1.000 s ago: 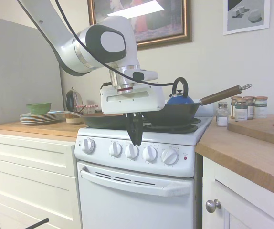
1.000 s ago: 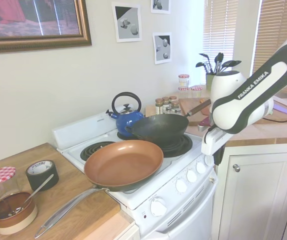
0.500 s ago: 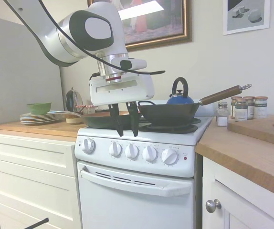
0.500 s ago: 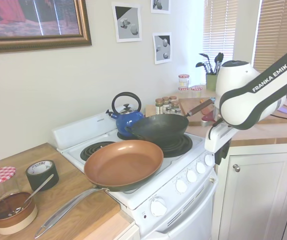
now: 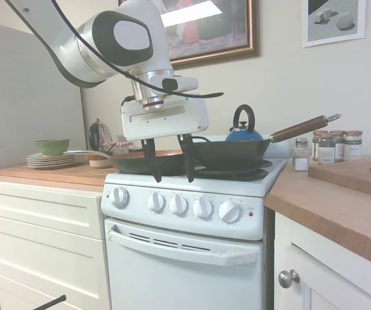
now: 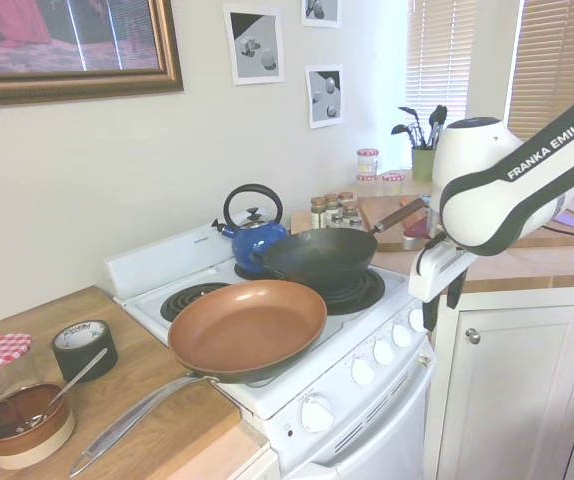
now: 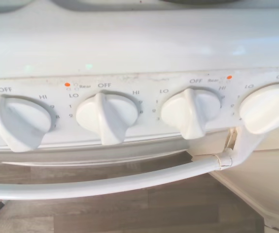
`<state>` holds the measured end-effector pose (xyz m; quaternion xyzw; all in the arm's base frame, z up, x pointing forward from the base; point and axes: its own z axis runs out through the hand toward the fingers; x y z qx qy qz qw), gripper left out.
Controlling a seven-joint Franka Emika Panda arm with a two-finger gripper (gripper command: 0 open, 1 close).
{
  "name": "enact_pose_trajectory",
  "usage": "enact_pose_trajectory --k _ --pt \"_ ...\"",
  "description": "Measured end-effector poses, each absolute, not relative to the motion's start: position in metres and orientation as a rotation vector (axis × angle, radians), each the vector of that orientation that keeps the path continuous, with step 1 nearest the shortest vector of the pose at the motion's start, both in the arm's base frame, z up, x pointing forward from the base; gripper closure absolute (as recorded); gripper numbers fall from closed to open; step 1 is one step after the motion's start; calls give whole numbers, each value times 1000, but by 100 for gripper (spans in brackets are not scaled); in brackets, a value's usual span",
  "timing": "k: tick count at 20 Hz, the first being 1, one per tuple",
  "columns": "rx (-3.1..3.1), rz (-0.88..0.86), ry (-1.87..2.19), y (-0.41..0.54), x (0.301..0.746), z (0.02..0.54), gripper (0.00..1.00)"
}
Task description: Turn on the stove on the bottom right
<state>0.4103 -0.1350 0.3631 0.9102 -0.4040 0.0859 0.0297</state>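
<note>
The stove [image 5: 185, 242] is a narrow white range with five round white knobs [image 5: 202, 207] in a row on its front panel and a small red light [image 5: 251, 214] at the right end. My gripper [image 5: 172, 177] hangs open just above and in front of the panel, over the second and third knobs from the left, touching nothing. From the other side the gripper [image 6: 443, 304] hovers off the stove's [image 6: 297, 400] front corner. Close up, the wrist view shows several knobs [image 7: 108, 116], each with OFF printed above it.
A copper frying pan [image 5: 140, 160], a black wok [image 5: 231, 155] with a wooden handle and a blue kettle [image 5: 242, 132] sit on the burners. Wood-topped cabinets [image 5: 340, 206] flank the stove, with spice jars [image 5: 328, 147] on the right and plates and a green bowl [image 5: 52, 146] on the left.
The gripper was shut low in front of the knobs; it has lifted up and slightly left, and its fingers have spread open.
</note>
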Motion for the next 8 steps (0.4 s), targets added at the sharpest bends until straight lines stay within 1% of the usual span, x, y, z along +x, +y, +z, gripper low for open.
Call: enact_pose_trajectory --k 8 --pt "2809 267 -1249 -134 411 364 0"
